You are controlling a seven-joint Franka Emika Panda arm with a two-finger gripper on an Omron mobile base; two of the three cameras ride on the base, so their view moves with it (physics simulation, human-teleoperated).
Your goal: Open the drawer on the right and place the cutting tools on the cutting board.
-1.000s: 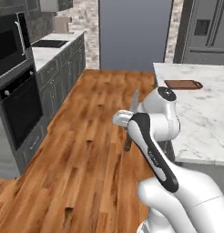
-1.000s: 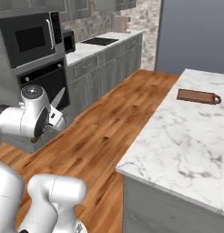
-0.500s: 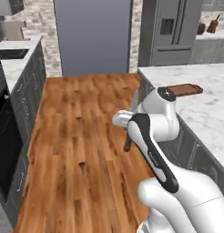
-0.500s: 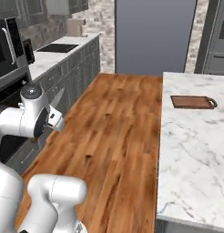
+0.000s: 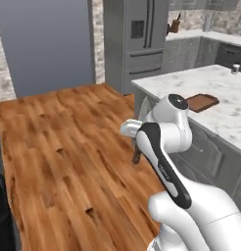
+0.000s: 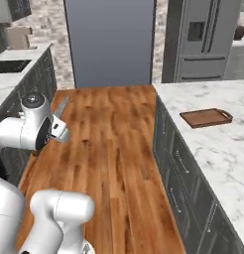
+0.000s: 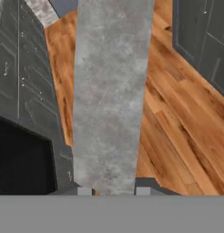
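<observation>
The marble island surface (image 6: 213, 149) stands to my right across the wooden floor (image 6: 109, 129), with the refrigerator (image 6: 203, 39) beyond its far end, and the cutting board (image 6: 206, 118) lies on it well apart from me, with nothing on it that I can see. My pincer (image 7: 110, 189) is closed narrow on the knife (image 7: 109, 95), whose grey blade runs straight out from the fingertips (image 7: 84, 191). It looks light, stiff and slippery, so I judge the handle the safest hold and the island's edge the main thing in the way.

Warm wooden floor (image 6: 111, 134) runs between a marble-topped island counter (image 6: 213, 149) and dark grey cabinets (image 6: 42, 79); a steel fridge (image 5: 137, 41) stands beside a blue-grey wall panel (image 6: 110, 42).
</observation>
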